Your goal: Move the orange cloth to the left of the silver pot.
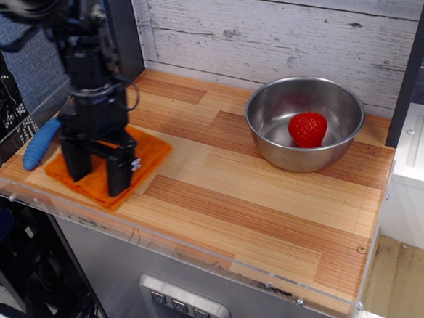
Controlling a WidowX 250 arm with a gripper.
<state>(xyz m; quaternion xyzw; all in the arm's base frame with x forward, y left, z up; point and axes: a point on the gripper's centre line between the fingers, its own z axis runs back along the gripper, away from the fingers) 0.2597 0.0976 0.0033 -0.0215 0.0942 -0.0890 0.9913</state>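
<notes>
The orange cloth (149,150) lies at the left front of the wooden counter, partly under my gripper. My gripper (99,170) points down onto it. Its two black fingers (120,176) stand on the cloth with orange fabric between them, and the cloth moves with them. The silver pot (268,133), a shiny steel bowl, stands at the back right, far to the right of the cloth and gripper. A red strawberry (307,129) sits inside it.
A blue oblong object (42,142) lies at the counter's left edge, just left of the cloth. A dark post (123,34) stands at the back left. A white plank wall (275,23) backs the counter. The clear front lip (167,238) marks the near edge.
</notes>
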